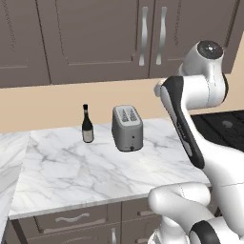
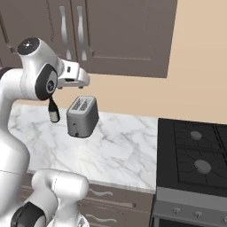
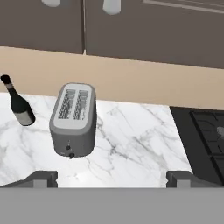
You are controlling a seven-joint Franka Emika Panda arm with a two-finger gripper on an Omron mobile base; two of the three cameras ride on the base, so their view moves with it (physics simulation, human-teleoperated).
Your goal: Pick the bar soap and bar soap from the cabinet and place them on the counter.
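The cabinet [image 1: 95, 38] [image 2: 119, 31] [image 3: 153, 30] hangs above the counter with its panelled doors shut, so the bar soaps are hidden. Its two long silver handles [image 1: 144, 35] [image 2: 80, 26] sit side by side. In the hand view my gripper [image 3: 111, 179] is open, with one dark fingertip [image 3: 43, 177] at each side of the bottom and nothing between them. It hovers over the white marble counter [image 1: 95, 167] [image 2: 115, 146] [image 3: 131, 140], below the cabinet doors. In the right base view my white hand [image 2: 73, 75] is just below the handles.
A grey toaster [image 1: 127, 127] [image 2: 82, 116] [image 3: 73, 118] stands on the counter near the wall, a dark wine bottle [image 1: 87, 125] [image 2: 53, 111] [image 3: 17, 105] to its left. A black stove [image 2: 195, 155] [image 1: 224, 126] [image 3: 205, 131] adjoins the counter on the right. Drawers [image 1: 71, 219] run below.
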